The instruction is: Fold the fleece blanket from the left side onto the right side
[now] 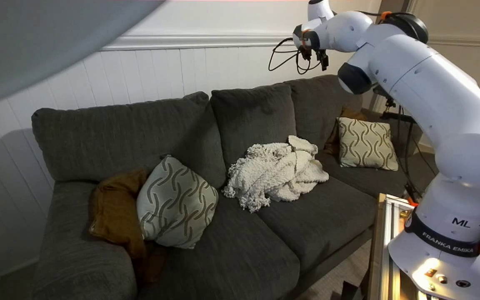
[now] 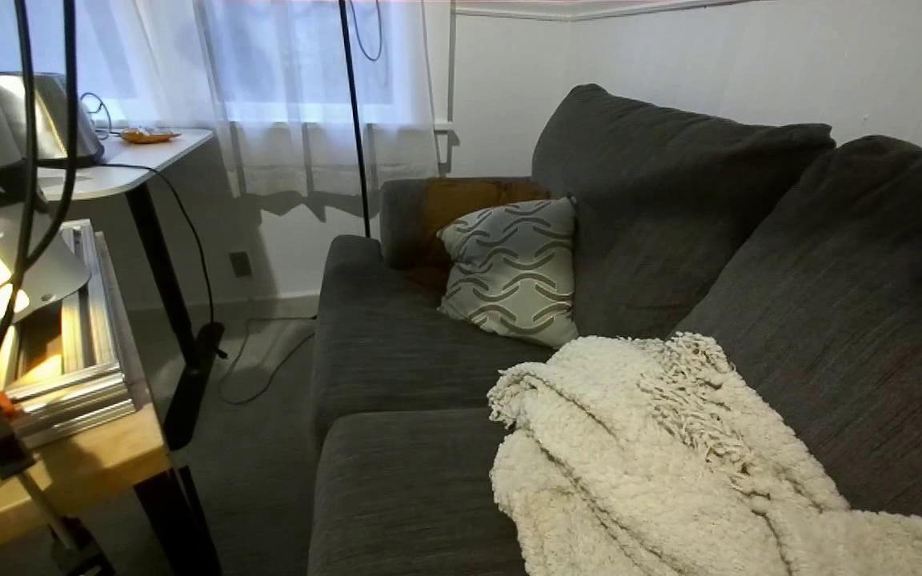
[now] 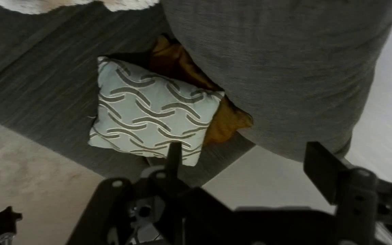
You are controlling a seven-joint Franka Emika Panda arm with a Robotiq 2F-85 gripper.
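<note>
Gripper up and spread, blanket heaped mid-sofa

Gripper (image 3: pixel 245 160): jaws wide apart, fingers at bottom centre and right of the wrist view. In an exterior view it sits near the top, right of centre, well above the seat, loose cables (image 1: pixel 277 62) looping beside it. Arm (image 1: pixel 436 83) fills the right of that frame, base at lower right on a wood-and-metal bench (image 1: pixel 376 246).

Fleece blanket (image 1: pixel 273 171): rumpled cream heap at frame centre, on the seat by the back cushions, well apart from the gripper. Lower right in an exterior view (image 2: pixel 637 456); just an edge at the wrist view's upper left.

Sofa (image 1: pixel 119 141): dark grey fabric, a seat seam running out from under the heap. Lower left: a patterned pillow (image 1: pixel 177 204) tilted against a brown cushion (image 1: pixel 117 208). Right: a second patterned pillow (image 1: pixel 367 143), brown fabric (image 1: pixel 333 139) behind it.

Room: white panelled wall (image 1: pixel 148 71) behind the sofa. In an exterior view, sheer curtains (image 2: pixel 301 96) upper left, thin black pole (image 2: pixel 355 120) in front; white desk (image 2: pixel 173 152) at left with a shiny metal thing (image 2: pixel 49 112); grey floor (image 2: pixel 257 440) below. Blurred grey shape (image 1: pixel 48 41) fills an upper-left corner, can't tell what.
</note>
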